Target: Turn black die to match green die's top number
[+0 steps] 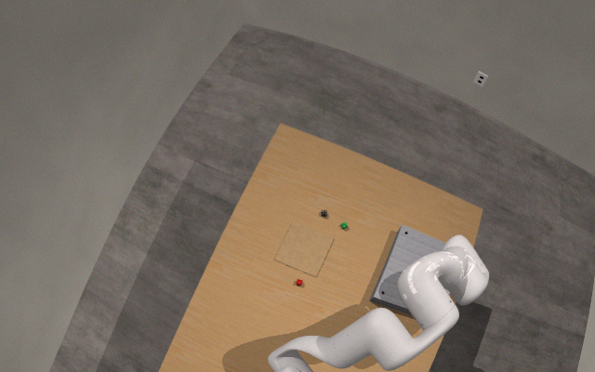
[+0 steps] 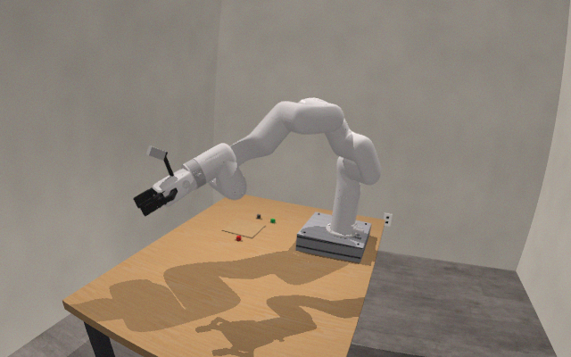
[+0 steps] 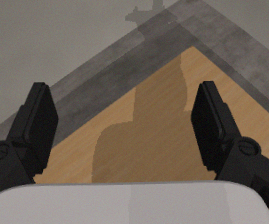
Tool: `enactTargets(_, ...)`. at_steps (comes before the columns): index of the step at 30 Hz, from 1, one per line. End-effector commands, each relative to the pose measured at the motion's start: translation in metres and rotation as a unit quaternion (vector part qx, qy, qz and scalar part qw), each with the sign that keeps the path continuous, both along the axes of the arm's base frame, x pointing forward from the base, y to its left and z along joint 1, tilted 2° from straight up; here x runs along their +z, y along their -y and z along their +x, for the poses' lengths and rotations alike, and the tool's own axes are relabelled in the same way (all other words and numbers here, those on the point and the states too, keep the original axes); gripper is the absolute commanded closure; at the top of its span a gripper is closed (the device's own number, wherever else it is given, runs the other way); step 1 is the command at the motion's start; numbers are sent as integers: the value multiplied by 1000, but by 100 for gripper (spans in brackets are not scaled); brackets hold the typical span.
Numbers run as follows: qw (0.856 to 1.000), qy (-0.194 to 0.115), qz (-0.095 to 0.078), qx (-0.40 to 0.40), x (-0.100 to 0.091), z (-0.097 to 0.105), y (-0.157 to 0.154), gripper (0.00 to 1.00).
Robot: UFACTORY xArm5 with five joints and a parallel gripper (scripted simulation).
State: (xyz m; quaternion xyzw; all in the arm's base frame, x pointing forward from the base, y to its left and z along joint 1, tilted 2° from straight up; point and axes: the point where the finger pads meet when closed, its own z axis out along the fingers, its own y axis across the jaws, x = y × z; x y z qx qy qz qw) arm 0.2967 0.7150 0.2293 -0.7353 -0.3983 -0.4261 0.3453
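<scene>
The black die lies on the wooden table just off the far corner of the tan mat. The green die lies close beside it, also off the mat. Both also show in the exterior view, the black die and the green die beyond the mat. The pips are too small to read. My gripper is open and empty, high in the air beyond the table's left edge, far from the dice. The wrist view shows its open fingers over a table corner and the floor.
A red die lies on the table just off the mat's near side. The arm's grey base plate stands at the table's right end. The arm reaches over the near part of the table.
</scene>
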Motion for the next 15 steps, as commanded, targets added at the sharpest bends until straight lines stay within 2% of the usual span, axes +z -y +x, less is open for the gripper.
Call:
enactTargets(1,999,14,-38,-18,-6,40,28,0)
enactTargets(2,996,23,-78,-34,-16,73,56,0)
enactTargets(4,996,23,-78,-34,-16,73,56,0)
enactTargets(5,991,28,-122,-50,-27,106,89,0)
enactTargets(6,991,28,-122,-50,-28,114,97,0)
enactTargets(8,991,28,-122,-50,-28,114,97,0)
enactTargets(9,983,30,-170,-65,-40,144,135,0)
enactTargets(11,983,30,-170,-65,-41,150,141,0)
enactTargets(12,973,27,-218,-77,-49,167,171,0)
enactTargets(14,973,27,-218,-77,-53,181,192,0)
enactTargets(15,973,27,-218,-77,-53,181,192,0)
